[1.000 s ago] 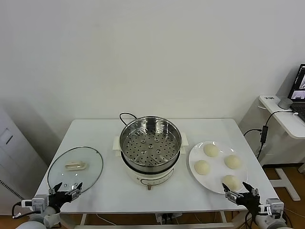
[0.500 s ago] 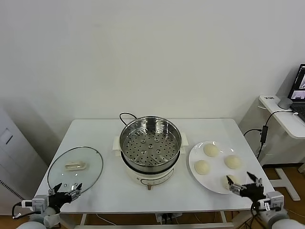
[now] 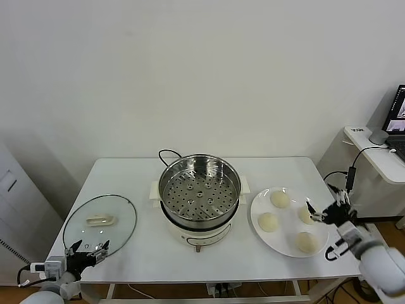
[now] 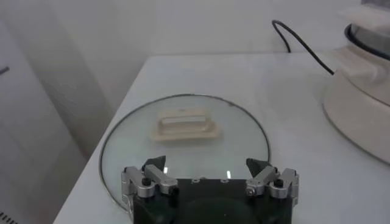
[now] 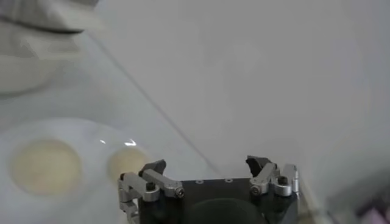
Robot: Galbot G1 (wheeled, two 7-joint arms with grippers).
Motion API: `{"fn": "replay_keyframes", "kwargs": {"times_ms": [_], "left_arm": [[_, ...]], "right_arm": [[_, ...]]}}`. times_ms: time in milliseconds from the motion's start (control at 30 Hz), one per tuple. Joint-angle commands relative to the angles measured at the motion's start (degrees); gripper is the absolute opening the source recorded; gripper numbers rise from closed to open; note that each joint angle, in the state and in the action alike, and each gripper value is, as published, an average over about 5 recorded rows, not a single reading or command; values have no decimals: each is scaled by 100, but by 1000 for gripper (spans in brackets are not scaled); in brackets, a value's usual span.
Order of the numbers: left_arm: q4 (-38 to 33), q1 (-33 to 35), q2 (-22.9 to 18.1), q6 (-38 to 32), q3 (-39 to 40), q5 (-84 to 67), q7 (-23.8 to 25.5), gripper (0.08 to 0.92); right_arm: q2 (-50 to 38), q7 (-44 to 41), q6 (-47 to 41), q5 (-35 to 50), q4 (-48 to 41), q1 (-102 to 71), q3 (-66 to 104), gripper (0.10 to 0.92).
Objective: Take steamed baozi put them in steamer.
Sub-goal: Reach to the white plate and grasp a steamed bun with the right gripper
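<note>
The steamer (image 3: pixel 199 193), a shiny steel pot with a perforated tray on a cream base, stands mid-table with no buns in it. Several steamed baozi lie on a white plate (image 3: pixel 288 249) to its right, among them one (image 3: pixel 280 199) at the back, one (image 3: pixel 268 221) on the left and one (image 3: pixel 307 241) at the front. My right gripper (image 3: pixel 327 204) hovers open over the plate's right rim, beside the right-hand baozi (image 3: pixel 306 216). The right wrist view shows two baozi (image 5: pixel 46 165) (image 5: pixel 128 163) beyond the open, empty right gripper (image 5: pixel 207 165). My left gripper (image 3: pixel 88 247) waits open at the table's front left.
A round glass lid (image 3: pixel 100 223) with a white handle lies flat on the table's left side, just ahead of the left gripper (image 4: pixel 210 165). A black cord (image 3: pixel 168 154) runs behind the steamer. A side desk (image 3: pixel 380 152) with a laptop stands off to the right.
My right gripper has risen from the table's front edge and moved back and to the right, to the plate's right rim. The left arm, buns and steamer have not moved.
</note>
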Motion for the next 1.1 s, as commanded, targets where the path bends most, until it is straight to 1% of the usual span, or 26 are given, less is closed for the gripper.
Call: {"fn": "replay_keyframes", "kwargs": {"times_ms": [33, 233, 367, 500, 667, 833, 1100], "left_arm": [[-18, -9, -28, 101, -3, 152, -21, 823], [-46, -30, -115, 186, -17, 272, -26, 823], [-50, -30, -157, 207, -20, 329, -15, 823], [-43, -26, -186, 219, -27, 373, -8, 823], [17, -23, -176, 203, -43, 371, -9, 823], [2, -49, -186, 222, -37, 369, -3, 823], [-2, -121, -179, 262, -20, 369, -1, 823]], "right_arm": [[-814, -1941, 445, -510, -1362, 2910, -2278, 823], [-1072, -3172, 440, 102, -2142, 4855, -4341, 823], [-1046, -3667, 506, 488, -2593, 5837, -5437, 823], [-691, -3946, 901, 608, -3195, 6535, -6214, 823], [-91, -4161, 1321, 524, -3926, 6873, -6624, 823], [415, -4303, 1511, 174, -4518, 6906, -6716, 823], [868, -4241, 1694, -165, -4978, 6581, -6551, 823]]}}
